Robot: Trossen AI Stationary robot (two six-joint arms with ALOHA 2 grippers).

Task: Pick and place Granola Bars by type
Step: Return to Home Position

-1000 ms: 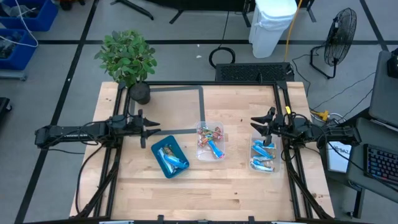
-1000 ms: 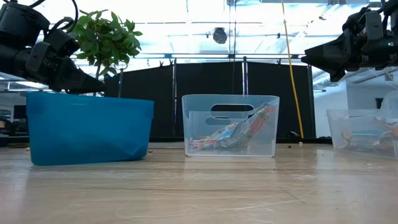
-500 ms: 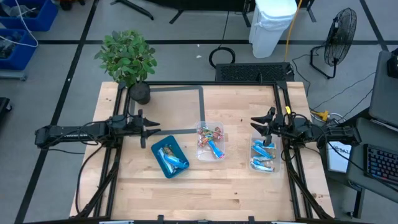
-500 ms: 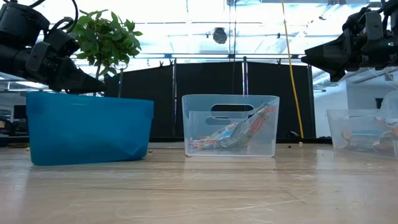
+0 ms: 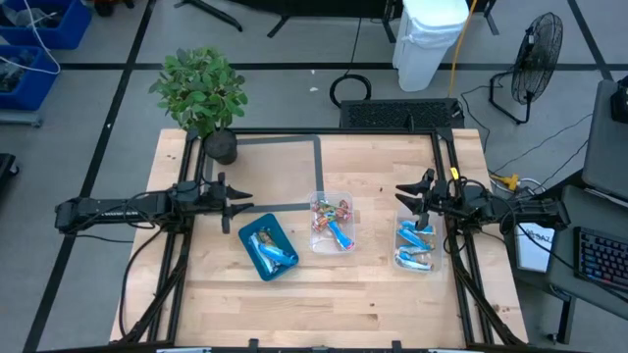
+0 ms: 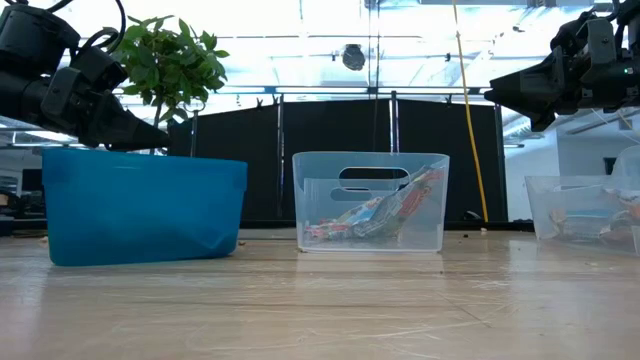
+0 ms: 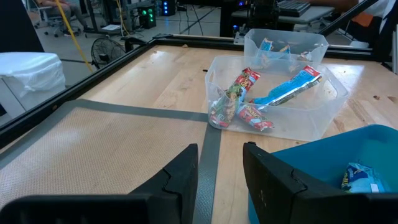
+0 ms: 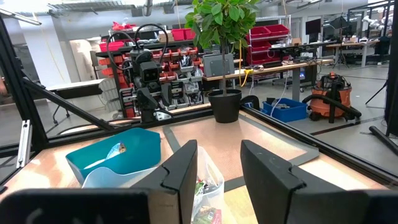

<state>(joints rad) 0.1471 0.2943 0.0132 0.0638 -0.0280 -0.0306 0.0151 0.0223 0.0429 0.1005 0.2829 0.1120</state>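
The granola bars lie in three containers. Red-and-green bars (image 7: pixel 239 93) and one blue bar (image 7: pixel 289 87) rest in the middle clear tub (image 5: pixel 315 200). Light blue-and-white bars (image 5: pixel 414 241) fill the right clear tub (image 5: pixel 399 224), and blue bars (image 5: pixel 270 251) sit in the teal tray (image 5: pixel 243 238). My left gripper (image 5: pixel 241 206) hovers open by the tray's far left corner, with nothing between its fingers (image 7: pixel 186 174). My right gripper (image 5: pixel 400 193) hovers open just beyond the right tub's far end, also holding nothing.
A potted plant (image 5: pixel 203 94) stands at the table's far left corner. Grey tape (image 5: pixel 319 167) marks a rectangle on the far half of the wooden table. Bare wood lies along the near edge (image 5: pixel 324 314). A black frame (image 5: pixel 446 157) borders the table.
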